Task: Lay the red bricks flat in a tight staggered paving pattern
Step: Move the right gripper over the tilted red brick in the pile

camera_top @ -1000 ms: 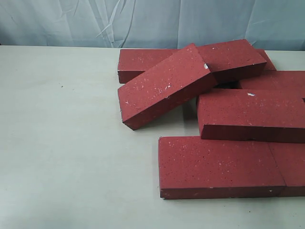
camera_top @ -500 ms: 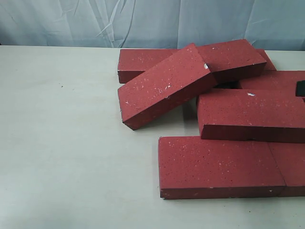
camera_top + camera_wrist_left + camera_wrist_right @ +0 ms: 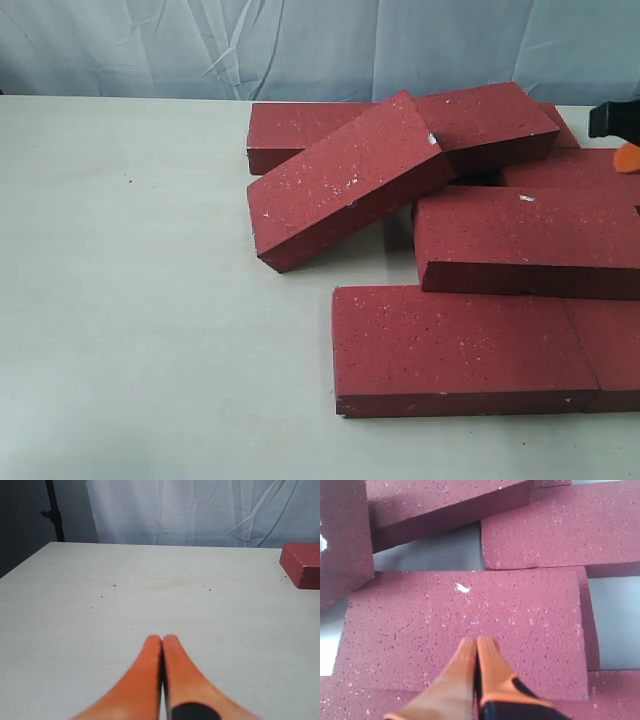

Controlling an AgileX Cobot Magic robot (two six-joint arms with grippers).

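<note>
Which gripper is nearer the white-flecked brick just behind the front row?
Right. The right gripper hovers over that brick; the left gripper is over bare table, well away from it.

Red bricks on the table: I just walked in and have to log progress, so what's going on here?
Nothing is being held. The red bricks lie in a loose heap, with one tilted brick leaning across others, so there is no paving pattern yet. The right gripper, shut, points at the chipped brick; whether it touches is unclear. The left gripper, shut, is over bare table, away from the heap.
</note>
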